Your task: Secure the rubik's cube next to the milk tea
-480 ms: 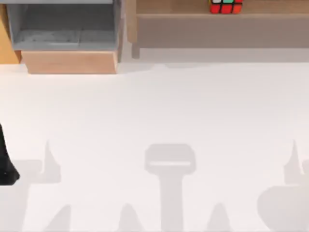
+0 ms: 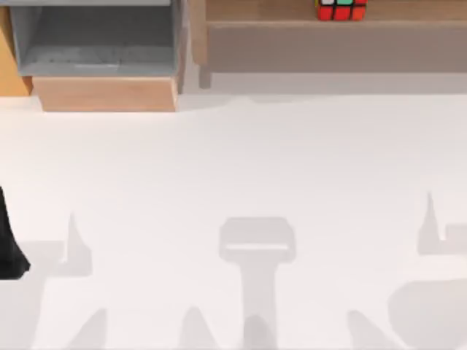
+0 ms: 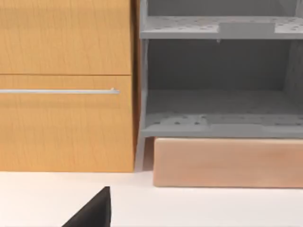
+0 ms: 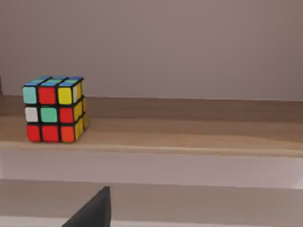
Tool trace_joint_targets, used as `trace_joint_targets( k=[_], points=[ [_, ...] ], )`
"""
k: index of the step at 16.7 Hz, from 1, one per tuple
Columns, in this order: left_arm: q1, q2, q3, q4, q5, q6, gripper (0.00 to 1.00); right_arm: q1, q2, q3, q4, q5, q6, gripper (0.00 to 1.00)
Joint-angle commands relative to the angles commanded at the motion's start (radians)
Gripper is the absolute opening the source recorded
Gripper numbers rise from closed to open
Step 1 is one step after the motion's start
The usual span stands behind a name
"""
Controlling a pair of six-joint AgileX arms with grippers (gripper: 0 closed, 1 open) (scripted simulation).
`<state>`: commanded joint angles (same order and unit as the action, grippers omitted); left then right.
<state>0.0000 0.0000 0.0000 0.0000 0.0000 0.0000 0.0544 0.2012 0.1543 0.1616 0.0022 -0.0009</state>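
The rubik's cube [image 2: 341, 9] stands on a low wooden shelf [image 2: 292, 33] at the table's back right. In the right wrist view the rubik's cube [image 4: 53, 109] rests near one end of the shelf board [image 4: 189, 137], its facing side mostly red with green, yellow, white and teal squares. A dark part of my right gripper [image 4: 92, 212] sits low in that view, well short of the cube. My left arm [image 2: 9, 248] is parked at the table's left edge. The milk tea is out of view.
A grey open shelf unit [image 2: 95, 44] on a pale wooden base [image 2: 106, 93] stands at the back left, beside an orange wooden cabinet [image 3: 61, 90] with a metal handle. The white table [image 2: 233, 168] stretches wide in front of both.
The right arm's shadows on the table's right side have shifted left and toward the back. The cube and the left arm have not moved.
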Motion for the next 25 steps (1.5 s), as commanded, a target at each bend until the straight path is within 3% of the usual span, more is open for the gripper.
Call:
trace_joint_targets(
  k=[7,16,25],
  points=[
    [0.0,0.0,0.0,0.0,0.0,0.0,1.0,0.148,0.603,0.362,0.367,0.082,0.001,1.0],
    [0.0,0.0,0.0,0.0,0.0,0.0,1.0,0.346,1.463,0.746,0.725,0.324,0.017,1.0],
    [0.0,0.0,0.0,0.0,0.0,0.0,1.0,0.429,1.845,0.892,0.832,0.512,0.017,1.0]
  ],
)
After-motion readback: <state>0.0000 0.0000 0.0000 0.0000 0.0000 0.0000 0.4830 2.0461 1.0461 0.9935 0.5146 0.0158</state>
